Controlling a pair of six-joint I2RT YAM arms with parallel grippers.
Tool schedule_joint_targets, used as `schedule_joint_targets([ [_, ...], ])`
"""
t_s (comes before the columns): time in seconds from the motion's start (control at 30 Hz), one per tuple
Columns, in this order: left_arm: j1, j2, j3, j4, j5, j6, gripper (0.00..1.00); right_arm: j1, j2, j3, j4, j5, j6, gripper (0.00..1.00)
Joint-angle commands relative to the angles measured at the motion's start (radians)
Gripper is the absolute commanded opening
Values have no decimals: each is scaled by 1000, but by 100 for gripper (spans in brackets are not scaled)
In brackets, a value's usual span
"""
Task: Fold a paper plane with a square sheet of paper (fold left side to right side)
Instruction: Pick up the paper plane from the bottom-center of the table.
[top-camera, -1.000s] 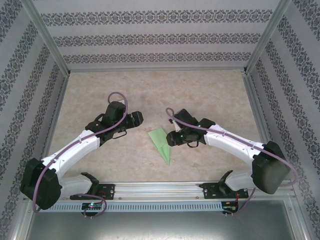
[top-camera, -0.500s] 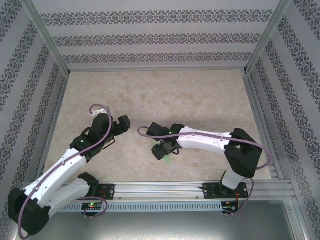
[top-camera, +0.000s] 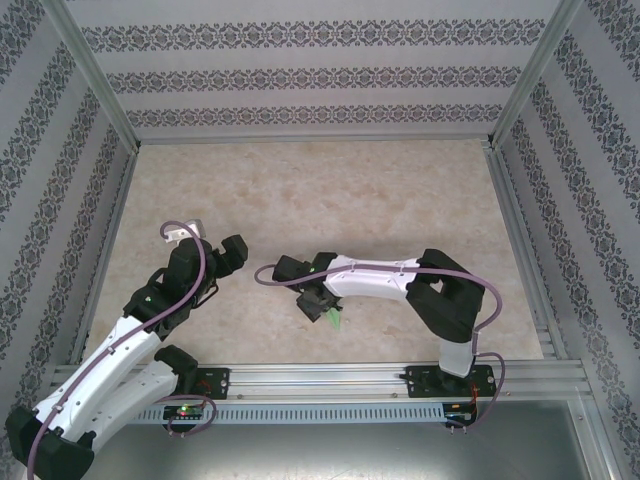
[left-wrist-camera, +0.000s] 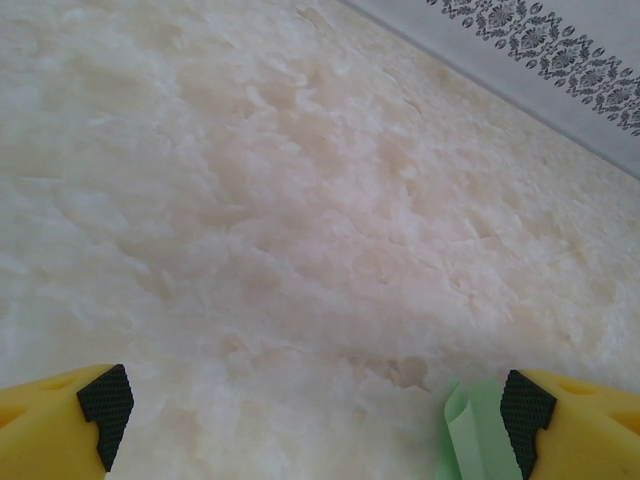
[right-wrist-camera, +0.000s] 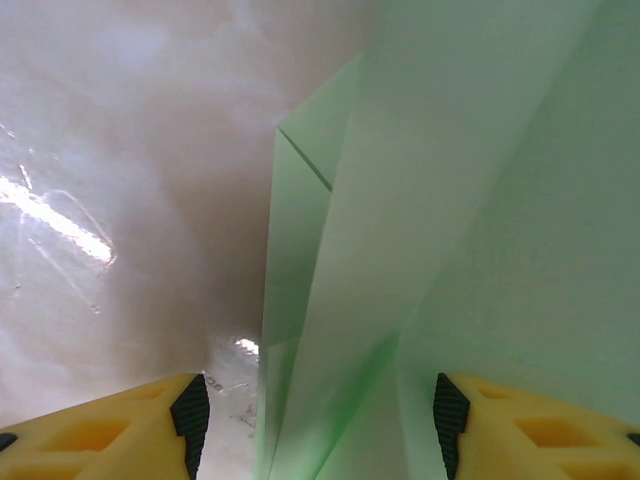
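On marbled table (top-camera: 400, 200), creased green paper plane (top-camera: 335, 318)

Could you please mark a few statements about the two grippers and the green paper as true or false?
1. The left gripper is open. True.
2. The paper is a flat, unfolded square. False: it shows creases and overlapping layers.
3. The right gripper is at the paper with its fingers apart. True.
4. The paper lies against the far wall. False: it lies on the table close to the near edge, by the right gripper.
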Motion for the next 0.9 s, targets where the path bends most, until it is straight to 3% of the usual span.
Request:
schedule_joint_targets([
  [0.0, 15, -2, -8, -32, -14, -11, 97, 13, 22, 30, -55, 73, -2, 61],
  [0.47, 19, 26, -9, -8, 11, -12, 98, -12, -60, -20, -43, 84, 21, 33],
  [0.73, 20, 42, 3, -6, 21, -3, 98, -63, -111, -80, 14, -1, 48, 8],
  [0.87, 20, 47, 9, -3, 27, -1, 98, -124, -161, -104, 64, -75, 58, 4],
])
